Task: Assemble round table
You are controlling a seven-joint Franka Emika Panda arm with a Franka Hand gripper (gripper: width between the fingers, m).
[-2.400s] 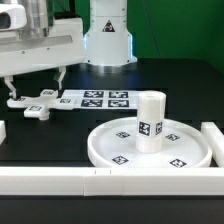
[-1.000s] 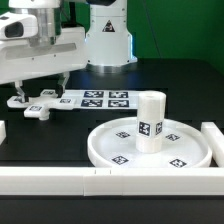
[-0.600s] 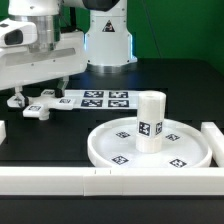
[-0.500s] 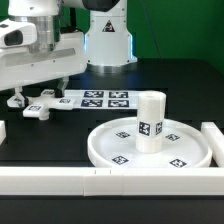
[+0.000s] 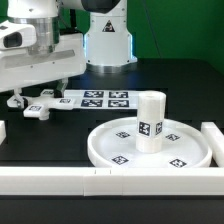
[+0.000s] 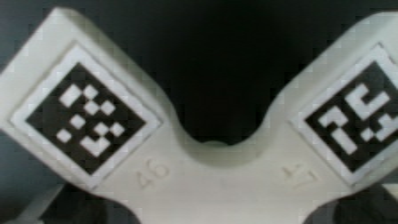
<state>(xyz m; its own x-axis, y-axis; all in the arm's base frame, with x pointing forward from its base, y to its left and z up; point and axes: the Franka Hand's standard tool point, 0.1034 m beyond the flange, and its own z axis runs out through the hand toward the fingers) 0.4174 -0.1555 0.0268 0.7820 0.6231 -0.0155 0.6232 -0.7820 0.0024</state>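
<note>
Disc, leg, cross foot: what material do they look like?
The disc is matte white with a moulded-looking rim, so probably plastic. The leg has the same smooth white surface and is likely plastic too. The cross foot is white with rounded edges, either moulded or printed plastic; I can't tell which. The black-and-white tags look like flat printed stickers.

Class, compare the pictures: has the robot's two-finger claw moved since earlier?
Yes. The claw has sunk lower against the fixed marker board, closer over the small white cross-shaped plastic foot.
</note>
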